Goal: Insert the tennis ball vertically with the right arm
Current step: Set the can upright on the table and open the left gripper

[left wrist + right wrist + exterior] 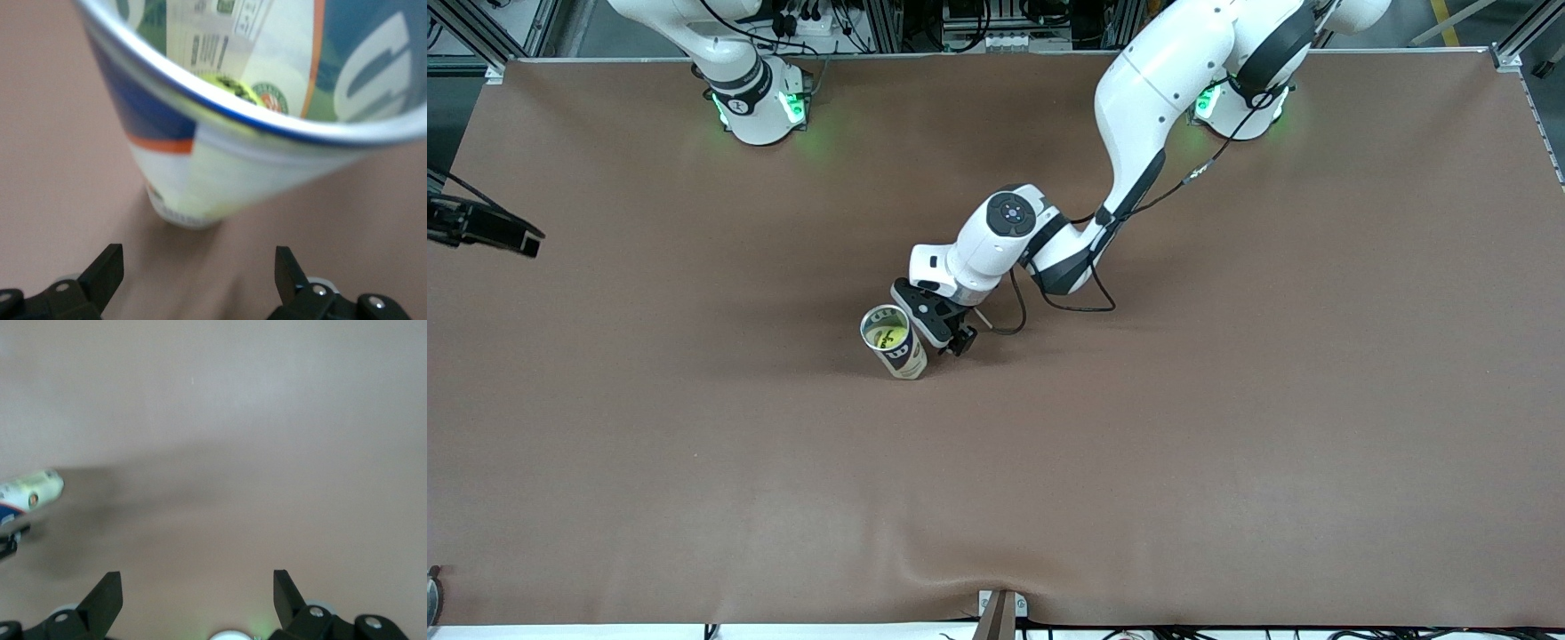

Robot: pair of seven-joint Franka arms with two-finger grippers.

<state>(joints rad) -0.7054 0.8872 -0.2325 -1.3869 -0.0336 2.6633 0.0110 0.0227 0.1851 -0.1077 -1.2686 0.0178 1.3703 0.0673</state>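
Note:
A tennis ball can (904,357) with a blue, white and orange label stands upright and open-topped near the middle of the table. A yellow-green tennis ball (889,337) lies inside it, seen through the rim in the left wrist view as the ball (230,90) in the can (200,180). My left gripper (927,320) hovers right beside the can on the left arm's side, open, with nothing between its fingertips (107,270). My right gripper (198,600) is open and empty, high over bare table near its own base; the can (30,492) shows at that view's edge.
The brown table mat (1138,444) is bare around the can. The left arm's cable (1049,302) loops over the table beside its wrist. My black right gripper juts in at the right arm's end of the table. The right arm's base (760,107) stands at the table's top edge.

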